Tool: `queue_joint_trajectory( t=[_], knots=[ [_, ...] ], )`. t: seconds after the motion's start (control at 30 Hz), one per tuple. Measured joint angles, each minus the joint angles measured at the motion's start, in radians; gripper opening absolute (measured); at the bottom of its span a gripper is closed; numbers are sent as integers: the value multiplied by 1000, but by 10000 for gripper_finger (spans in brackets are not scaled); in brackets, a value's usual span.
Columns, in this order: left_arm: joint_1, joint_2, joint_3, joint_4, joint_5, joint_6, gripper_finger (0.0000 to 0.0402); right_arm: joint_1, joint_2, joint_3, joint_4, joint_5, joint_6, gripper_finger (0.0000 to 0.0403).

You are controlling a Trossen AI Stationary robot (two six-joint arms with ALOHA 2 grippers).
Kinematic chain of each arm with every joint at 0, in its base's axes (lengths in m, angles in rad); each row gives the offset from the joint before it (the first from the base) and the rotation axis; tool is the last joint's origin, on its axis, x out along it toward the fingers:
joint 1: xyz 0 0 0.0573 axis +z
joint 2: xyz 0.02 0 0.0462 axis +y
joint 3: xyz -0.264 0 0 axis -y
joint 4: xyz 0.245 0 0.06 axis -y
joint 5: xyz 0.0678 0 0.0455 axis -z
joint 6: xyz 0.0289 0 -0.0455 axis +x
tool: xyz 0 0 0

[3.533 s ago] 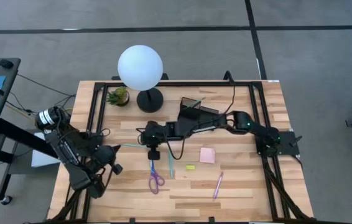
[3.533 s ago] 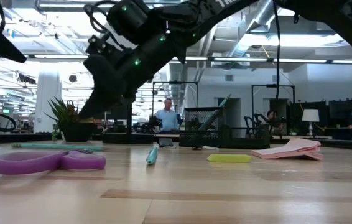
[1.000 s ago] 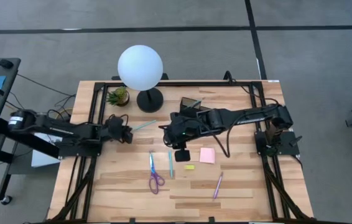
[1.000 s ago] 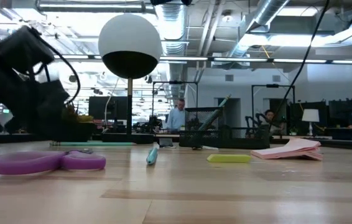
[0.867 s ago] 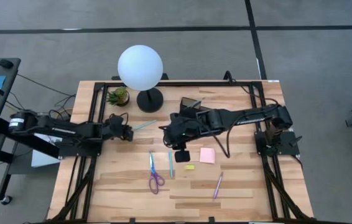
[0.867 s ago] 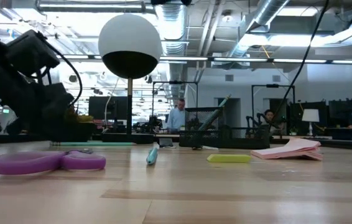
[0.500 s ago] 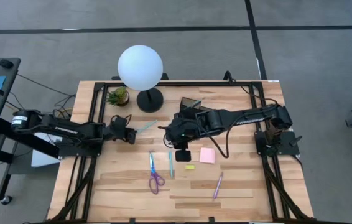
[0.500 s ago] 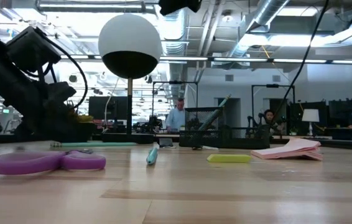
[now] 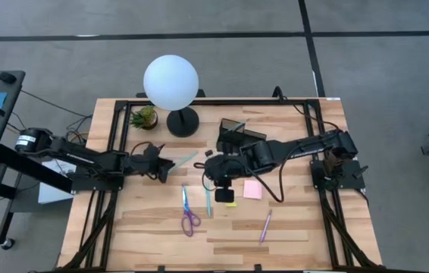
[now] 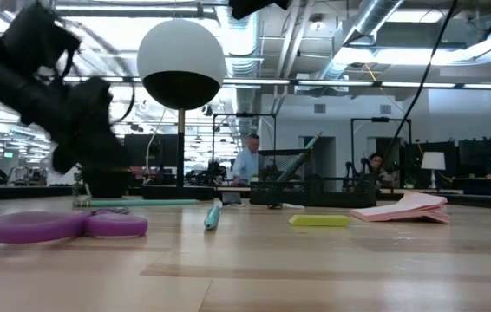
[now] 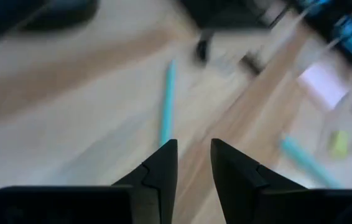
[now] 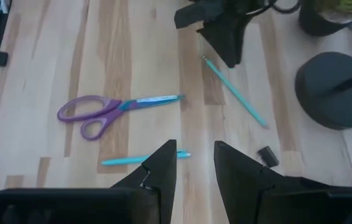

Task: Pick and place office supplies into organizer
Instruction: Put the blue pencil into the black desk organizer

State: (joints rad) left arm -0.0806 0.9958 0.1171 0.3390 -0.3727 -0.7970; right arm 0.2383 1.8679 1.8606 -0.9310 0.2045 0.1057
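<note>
High view showed what had changed over the last second: the left tool (image 9: 170, 164) had slid further in along the tabletop (image 9: 290, 227) toward the slanted teal pen (image 9: 187, 159), while the right tool (image 9: 224, 196) had risen to hang high over the tiny yellow piece (image 9: 231, 204), just beside the pink sticky pad (image 9: 253, 189). I judged that both arms were lining up new picks rather than carrying anything to the organizer.

Left wrist view had the left tool's two dark fingers (image 11: 162, 163) parted by a narrow gap, with nothing between them; the teal pen (image 11: 166, 102) lay just ahead, its near end almost in line with that gap, so the tool was close to it but apart from it.

Right wrist view showed the right tool (image 12: 194, 163) likewise slightly parted and empty. Beyond its fingers lay the second teal pen (image 12: 145, 159), the purple-handled scissors (image 12: 95, 112) and a small black clip (image 12: 267, 155) near the lamp base (image 12: 334, 89).

The pink-purple pen (image 9: 265, 225) lay by itself toward the front edge, well apart from both tools. One pen already stood in the organizer; every other supply still lay loose, so most of the task seemed to remain.
</note>
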Motion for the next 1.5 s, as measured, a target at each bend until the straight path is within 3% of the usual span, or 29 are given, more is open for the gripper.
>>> queue_joint_trajectory(
  t=[0.27,0.47,0.6,0.77,1.03,1.23,1.33,1.5],
  knots=[
    [-78,159,279,27,-102,302,91,100,0,0,-6,87,48,102],
    [-170,390,317,28,-105,309,91,188,-3,-104,9,219,64,102],
    [-228,461,317,-100,-188,177,91,218,-3,-236,49,301,124,102],
    [-303,440,317,-306,-296,-14,91,212,-6,-349,31,428,267,102],
    [-427,431,317,-474,-301,-159,91,180,-12,-423,133,425,313,102],
    [-478,431,317,-579,-424,-274,91,154,-12,-427,141,426,313,102],
    [-483,431,317,-593,-476,-278,91,152,-12,-427,161,425,307,102],
    [-489,431,317,-568,-476,-287,91,153,-12,-427,167,424,306,102]
  ],
)
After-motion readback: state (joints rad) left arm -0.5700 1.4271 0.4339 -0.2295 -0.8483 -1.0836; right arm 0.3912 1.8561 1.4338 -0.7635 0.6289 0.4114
